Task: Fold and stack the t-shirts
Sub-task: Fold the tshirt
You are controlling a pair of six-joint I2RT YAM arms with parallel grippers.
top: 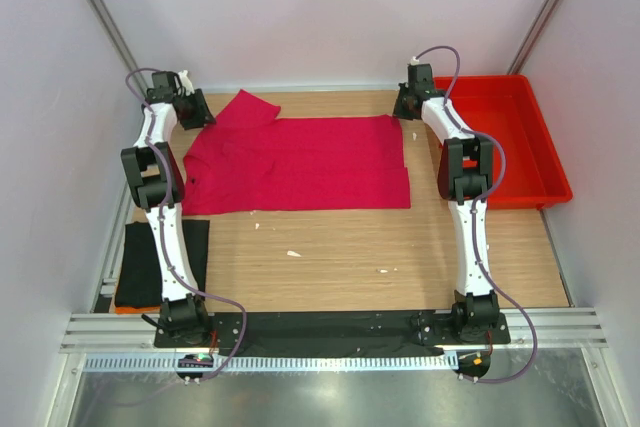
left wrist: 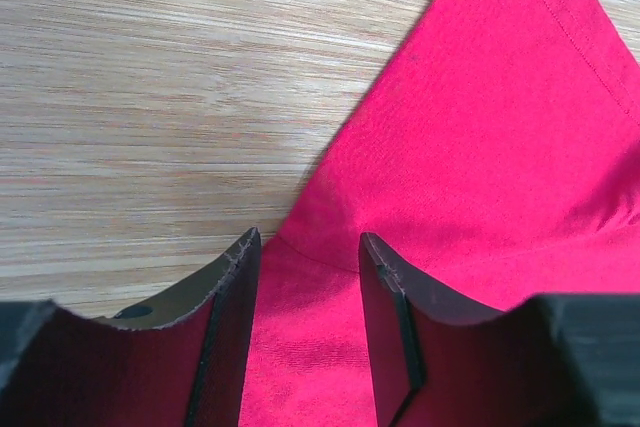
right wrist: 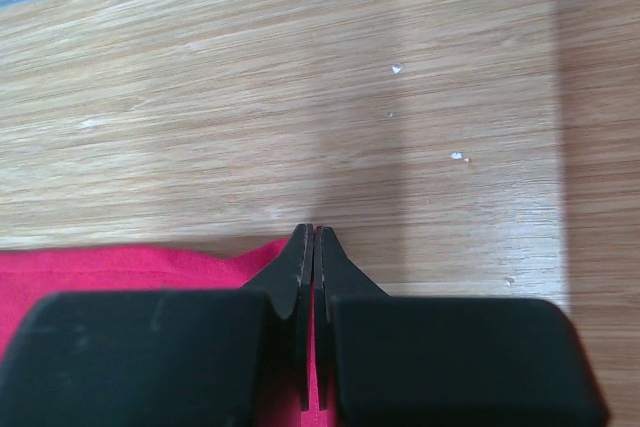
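Your plain crimson-pink cloth t-shirt (top: pixel 300 162) lies spread flat on the far half of the wooden table (top: pixel 400 247). Your left hand (left wrist: pixel 305 242) stands open, fingers parted over the shirt's sleeve edge. Your right hand (right wrist: pixel 313 232) is closed, pinching its far right corner. Your folded black cloth t-shirt (top: pixel 160 262) lies at the table's near left edge.

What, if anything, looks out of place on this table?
Small white scraps litter the table near the crimson t-shirt. The black t-shirt lies apart at its left edge, partly under the left arm. Nothing looks damaged.
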